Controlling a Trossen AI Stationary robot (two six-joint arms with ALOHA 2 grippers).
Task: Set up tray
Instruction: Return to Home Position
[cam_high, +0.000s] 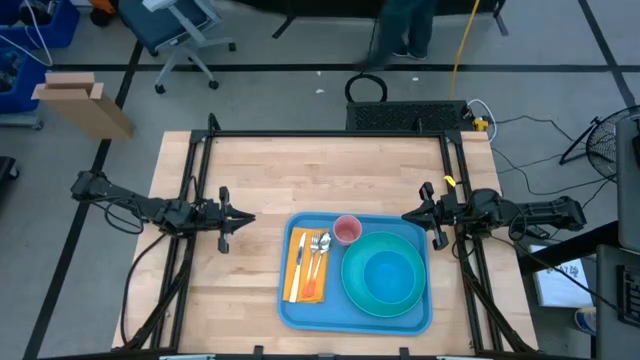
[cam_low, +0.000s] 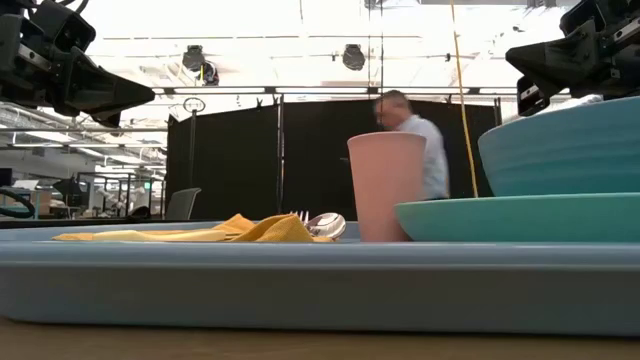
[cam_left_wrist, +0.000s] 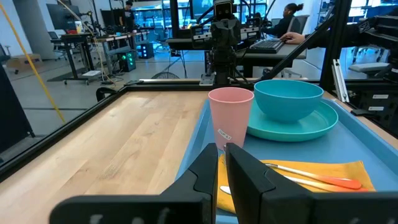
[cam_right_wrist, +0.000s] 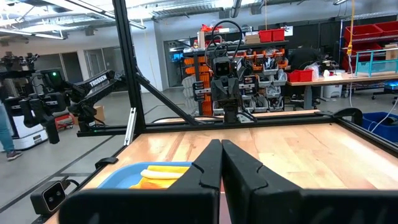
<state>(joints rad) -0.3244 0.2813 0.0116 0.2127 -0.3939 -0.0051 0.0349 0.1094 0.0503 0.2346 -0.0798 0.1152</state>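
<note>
The blue tray (cam_high: 300, 312) lies on the wooden table near its front edge. On it sit a yellow napkin (cam_high: 299, 268) with a fork and spoon (cam_high: 318, 250) and a knife, a pink cup (cam_high: 347, 229) and a teal bowl on a teal plate (cam_high: 383, 278). My left gripper (cam_high: 250, 217) is shut and empty, left of the tray. My right gripper (cam_high: 406, 214) is shut and empty, by the tray's far right corner. In the left wrist view the cup (cam_left_wrist: 231, 118) and the bowl (cam_left_wrist: 288, 98) stand beyond the shut fingers.
A black metal frame (cam_high: 330, 134) borders the table's far edge and sides. Bare wood lies between the tray and the far edge (cam_high: 330, 175). A person (cam_low: 420, 150) stands beyond the table's far side.
</note>
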